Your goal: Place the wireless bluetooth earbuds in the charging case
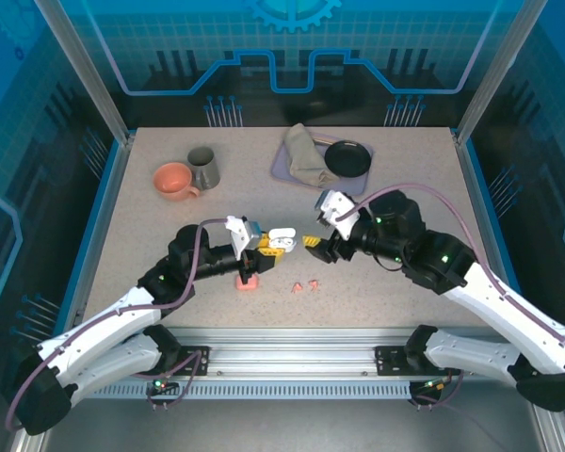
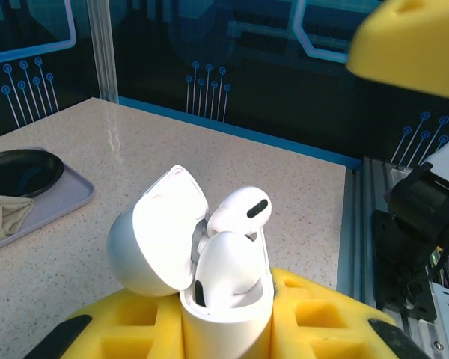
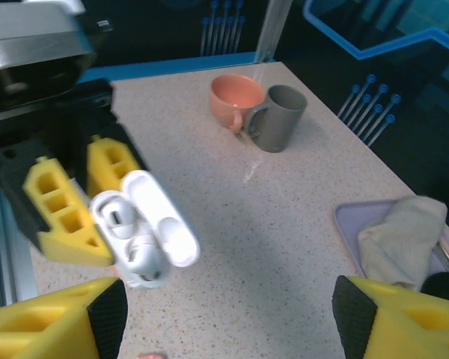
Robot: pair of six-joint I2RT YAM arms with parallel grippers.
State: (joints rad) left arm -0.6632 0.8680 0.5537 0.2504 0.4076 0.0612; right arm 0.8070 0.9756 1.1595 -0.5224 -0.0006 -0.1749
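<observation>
My left gripper [image 1: 264, 245] is shut on the white charging case [image 1: 281, 239], holding it upright above the table with its lid open. In the left wrist view the case [image 2: 224, 314] sits between the yellow pads [image 2: 314, 314], lid [image 2: 153, 232] swung back. Two white earbuds lie in it: one [image 2: 228, 269] is seated low, the other [image 2: 239, 209] sticks up higher. My right gripper [image 1: 315, 243] stands open just right of the case, nothing between its fingers [image 3: 60, 321]; the case [image 3: 146, 235] shows up-left of them. Two salmon-pink earbuds [image 1: 306, 283] lie on the table below.
A salmon-pink case [image 1: 248, 282] lies on the table under my left gripper. At the back left stand an orange cup [image 1: 174, 180] and a grey mug [image 1: 203, 167]. A grey tray [image 1: 281, 165] at the back holds a cloth [image 1: 306, 155] and a black dish [image 1: 347, 158].
</observation>
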